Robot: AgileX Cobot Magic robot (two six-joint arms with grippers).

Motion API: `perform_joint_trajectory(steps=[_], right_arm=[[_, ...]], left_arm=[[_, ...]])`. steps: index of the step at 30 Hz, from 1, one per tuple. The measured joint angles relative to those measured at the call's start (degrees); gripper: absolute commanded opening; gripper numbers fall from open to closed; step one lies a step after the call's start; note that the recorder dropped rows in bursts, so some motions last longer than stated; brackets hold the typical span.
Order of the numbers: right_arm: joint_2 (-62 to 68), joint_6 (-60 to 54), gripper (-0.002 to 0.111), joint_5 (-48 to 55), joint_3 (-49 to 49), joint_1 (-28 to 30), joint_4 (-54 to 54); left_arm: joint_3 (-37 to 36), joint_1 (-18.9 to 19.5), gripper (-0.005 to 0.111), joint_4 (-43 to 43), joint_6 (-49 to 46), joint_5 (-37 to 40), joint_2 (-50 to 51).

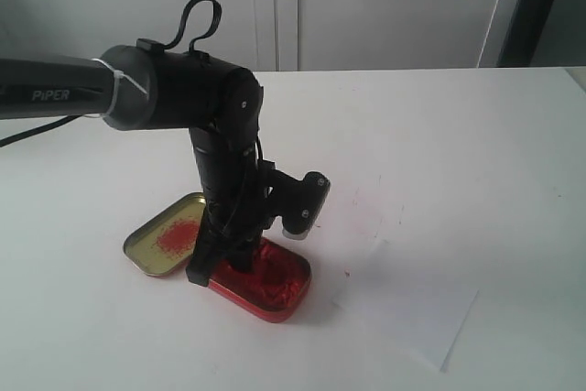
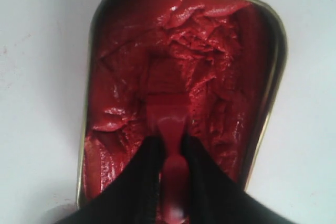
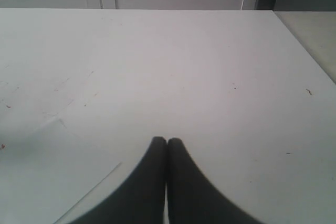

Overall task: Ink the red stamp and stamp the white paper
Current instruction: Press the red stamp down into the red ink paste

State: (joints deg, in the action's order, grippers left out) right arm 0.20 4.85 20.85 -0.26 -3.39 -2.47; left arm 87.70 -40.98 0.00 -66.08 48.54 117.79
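Left hand pinching red stamp — base in ink tin | right hand — pressed together

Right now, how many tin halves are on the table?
2. The ink-filled tin sits under the left gripper; the gold lid lies right beside it, further left in the exterior view.

Bright, soft, even light, source direction unclear. White desk nearly blows out in the exterior view, so the white paper barely separates from it; soft shadow under the arm by the ink tin. Left wrist view close, slightly soft, wet glare spots on the paste; red stamp merges red-on-red; left pincer fingers dark and blurred. Right wrist view flat, greyish; right pincer underexposed, featureless black.
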Motion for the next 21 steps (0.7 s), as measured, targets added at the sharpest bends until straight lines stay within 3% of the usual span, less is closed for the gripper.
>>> perform_joint_trajectory(steps=[21], right_arm=[[0.0,0.0,0.000,0.0,0.0,0.0,0.0]], left_arm=[[-0.1,0.0,0.000,0.0,0.1,0.0,1.1]])
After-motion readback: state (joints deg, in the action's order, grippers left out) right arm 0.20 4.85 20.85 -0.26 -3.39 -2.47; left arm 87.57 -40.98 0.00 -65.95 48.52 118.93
